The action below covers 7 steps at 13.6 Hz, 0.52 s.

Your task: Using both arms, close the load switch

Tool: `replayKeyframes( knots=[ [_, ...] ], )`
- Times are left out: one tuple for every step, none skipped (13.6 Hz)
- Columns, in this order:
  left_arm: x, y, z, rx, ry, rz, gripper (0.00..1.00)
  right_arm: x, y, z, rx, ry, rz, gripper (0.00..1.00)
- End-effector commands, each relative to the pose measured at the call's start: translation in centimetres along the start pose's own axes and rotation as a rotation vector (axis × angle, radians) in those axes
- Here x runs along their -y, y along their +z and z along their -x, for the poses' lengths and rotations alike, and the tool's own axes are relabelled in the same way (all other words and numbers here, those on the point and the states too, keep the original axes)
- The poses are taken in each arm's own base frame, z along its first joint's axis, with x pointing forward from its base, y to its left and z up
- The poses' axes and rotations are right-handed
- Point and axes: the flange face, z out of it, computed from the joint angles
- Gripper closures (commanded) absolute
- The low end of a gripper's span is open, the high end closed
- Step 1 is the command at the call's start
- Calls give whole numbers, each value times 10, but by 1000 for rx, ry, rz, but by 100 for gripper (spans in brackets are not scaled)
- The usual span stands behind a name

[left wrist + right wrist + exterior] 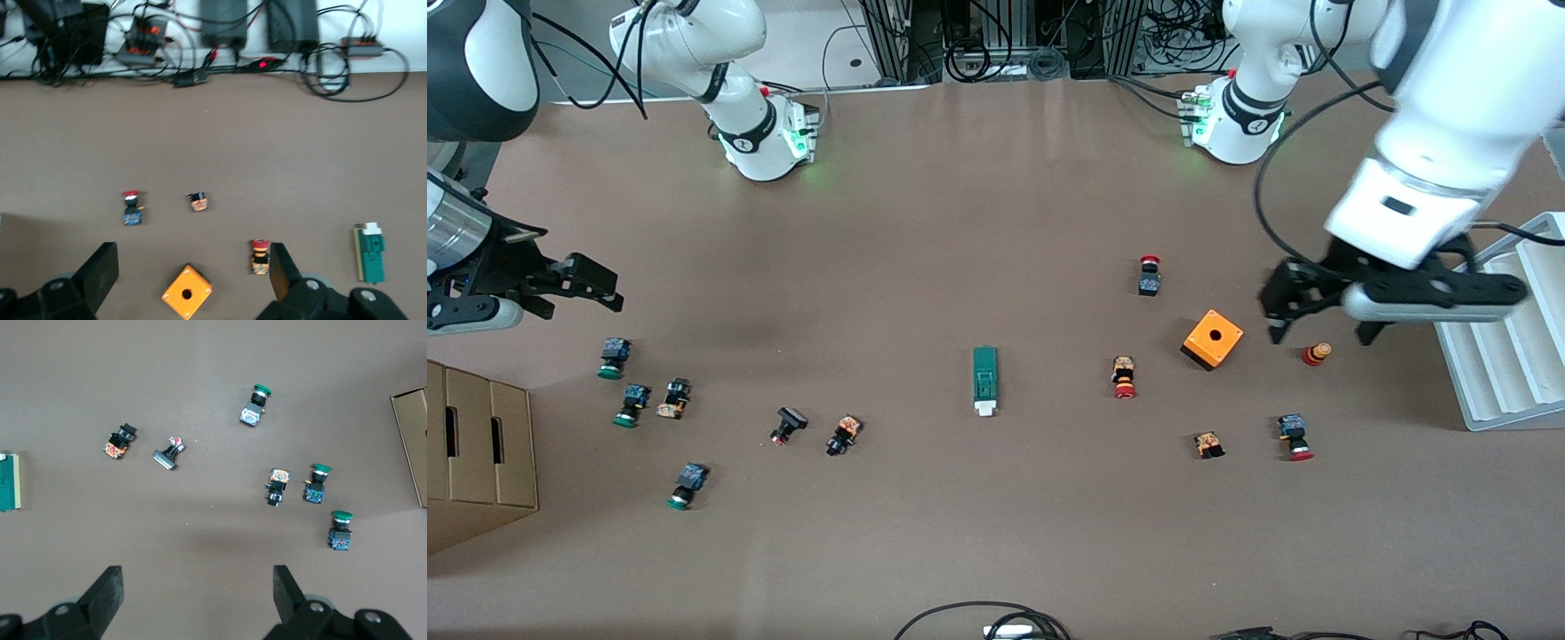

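Brown matte table (996, 222) carries the narrow green rectangular load switch (984, 380) near its middle, white handle piece toward the front camera, untouched and well apart from both grippers. Red-capped push buttons (1123, 377) and an orange cube box with a round hole (1213, 340) lie toward the left arm's end; green-capped push buttons (613, 357) lie toward the right arm's end, beside a cardboard box (476, 453). Nothing lies close around the switch. Left gripper (1325, 324) hangs above the table just beside the orange box, fingers spread, empty. Right gripper (591, 284) hovers above the green-capped buttons, fingers spread, empty. A white ridged rack (1507, 342) is cut off at the frame edge.
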Motion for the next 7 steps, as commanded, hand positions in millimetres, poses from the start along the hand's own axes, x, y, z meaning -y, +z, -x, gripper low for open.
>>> replayKeyframes(
  knots=[
    [43,8,5,50,-57,-2,0,1,-4,-2,7,-14,20,0],
    [63,12,4,68,-96,1,0,1,-4,-2,7,-16,20,0],
    [79,16,3,93,-120,10,0,1,-4,-2,7,-16,20,0],
    [95,19,4,122,-123,6,0,1,-4,-2,7,-16,20,0],
    [105,20,7,157,-113,-4,0,1,-3,-3,8,-15,21,0],
    [116,20,10,192,-98,-18,0,1,-3,-3,8,-16,22,0],
    [130,18,14,218,-80,-19,0,2,-3,-3,8,-17,22,0]
  ],
)
